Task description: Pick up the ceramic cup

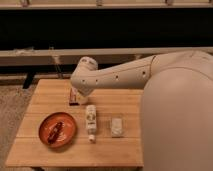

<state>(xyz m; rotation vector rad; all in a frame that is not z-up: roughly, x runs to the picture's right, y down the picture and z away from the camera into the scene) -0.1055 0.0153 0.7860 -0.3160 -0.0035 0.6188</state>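
Note:
A small pale object [116, 126] that looks like the ceramic cup sits on the wooden table [115, 152], right of centre near the front. My arm [115, 77] reaches in from the right over the back of the table. The gripper [74, 98] hangs at its end over the table's back left, well above the surface and mostly hidden under the wrist. It is well apart from the cup, to the cup's left and behind it.
A white bottle [91, 121] lies on its side between the gripper and the cup. An orange-red bowl [57, 131] with a dark item in it sits at the front left. My large white body [180, 125] covers the table's right side.

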